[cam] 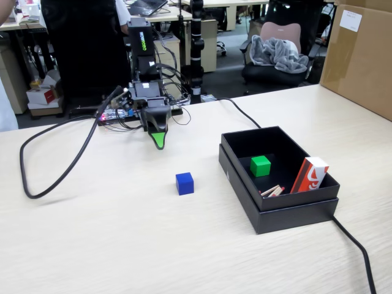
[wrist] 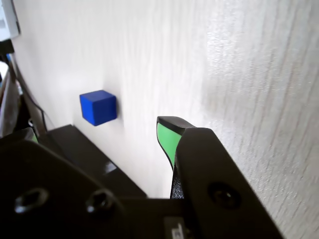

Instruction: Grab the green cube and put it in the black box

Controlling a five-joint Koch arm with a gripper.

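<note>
The green cube (cam: 260,166) rests on the floor of the black box (cam: 294,206), near its middle, at the right of the table in the fixed view. My gripper (cam: 158,138) hangs far to the left of the box beside the arm's base, tip down just above the table. In the wrist view my gripper (wrist: 99,131) is open, with one green-padded finger (wrist: 167,140) at the right and bare table in the gap. Nothing is held. The wrist view shows part of the black box but not the green cube.
A blue cube (cam: 184,183) (wrist: 98,107) sits on the table between gripper and box. Inside the box lie a red-and-white pack (cam: 310,174) and wooden sticks (cam: 272,191). A brown cardboard box (cam: 361,55) stands at the back right. Black cables (cam: 55,165) cross the table.
</note>
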